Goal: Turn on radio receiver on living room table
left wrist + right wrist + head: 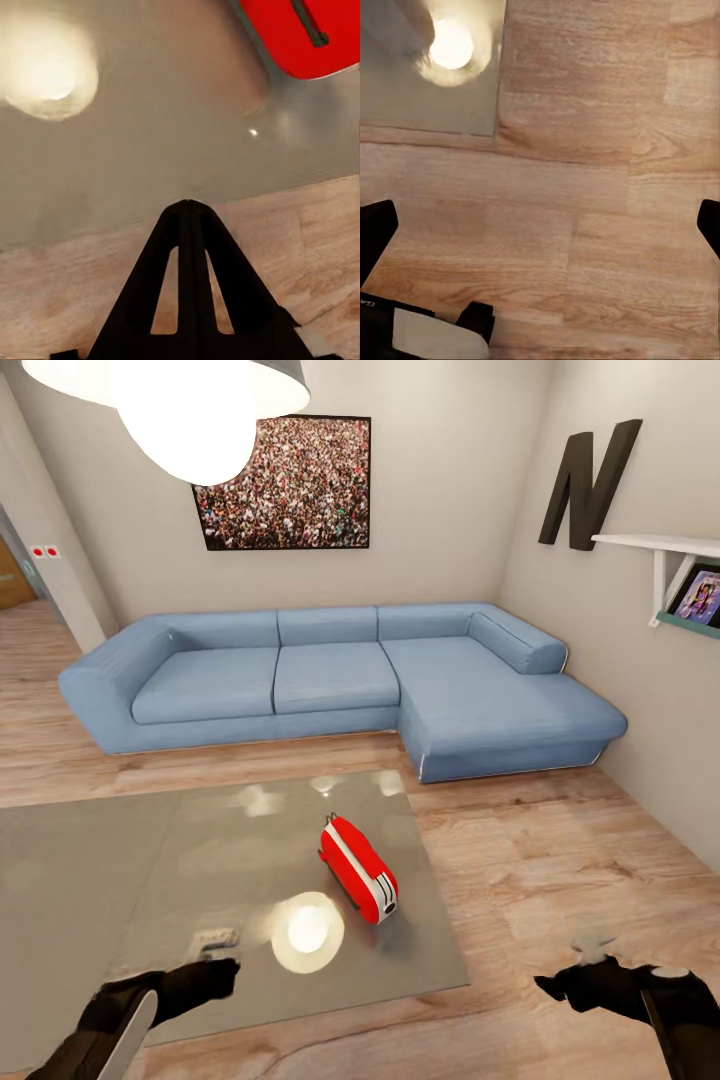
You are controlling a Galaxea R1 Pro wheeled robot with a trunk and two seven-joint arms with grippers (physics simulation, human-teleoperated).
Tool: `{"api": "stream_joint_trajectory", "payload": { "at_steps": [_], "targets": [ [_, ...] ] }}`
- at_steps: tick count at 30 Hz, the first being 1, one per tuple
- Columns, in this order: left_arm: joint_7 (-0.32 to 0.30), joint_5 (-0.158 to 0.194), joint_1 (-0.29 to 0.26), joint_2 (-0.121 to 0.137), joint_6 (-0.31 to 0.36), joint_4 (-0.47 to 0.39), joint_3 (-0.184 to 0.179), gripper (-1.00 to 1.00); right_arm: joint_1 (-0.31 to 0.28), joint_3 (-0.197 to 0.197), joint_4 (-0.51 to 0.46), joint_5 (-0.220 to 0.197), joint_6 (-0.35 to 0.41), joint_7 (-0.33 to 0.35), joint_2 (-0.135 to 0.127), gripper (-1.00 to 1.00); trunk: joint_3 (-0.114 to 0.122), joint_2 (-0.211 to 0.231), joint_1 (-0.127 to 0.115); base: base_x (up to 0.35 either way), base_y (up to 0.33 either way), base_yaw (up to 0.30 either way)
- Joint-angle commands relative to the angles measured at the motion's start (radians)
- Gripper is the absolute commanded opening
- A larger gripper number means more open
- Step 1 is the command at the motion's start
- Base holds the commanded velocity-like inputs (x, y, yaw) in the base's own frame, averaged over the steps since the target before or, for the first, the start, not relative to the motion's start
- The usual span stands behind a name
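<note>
A red radio receiver [359, 869] with white stripes is seen lying on the glossy grey table [90, 880], near the table's edge closest to the blue sofa's [330, 680] chaise. A bright lamp reflection [307, 931] is shown on the tabletop just beside the radio. The left gripper [228, 972] is held over the table's near edge, its fingers [189, 217] pressed together. The right gripper [548, 986] is held over the wood floor [540, 860], well apart from the table, its fingers [376, 225] spread wide.
</note>
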Motion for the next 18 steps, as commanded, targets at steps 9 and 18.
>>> {"api": "stream_joint_trajectory", "payload": {
  "at_steps": [9,18],
  "targets": [
    [-0.055,-0.005,0.036,0.018,-0.19,0.21,0.0,-1.0,0.151,-0.113,0.087,0.029,-0.068,-0.022,0.004,1.0,-0.001,0.0,0.0,0.0,0.0,0.0],
    [-0.071,-0.006,0.039,0.024,-0.27,0.337,0.0,-1.0,0.167,-0.213,0.244,0.032,-0.315,-0.027,0.004,1.0,-0.014,0.0,0.0,0.0,0.0,0.0]
  ]
}}
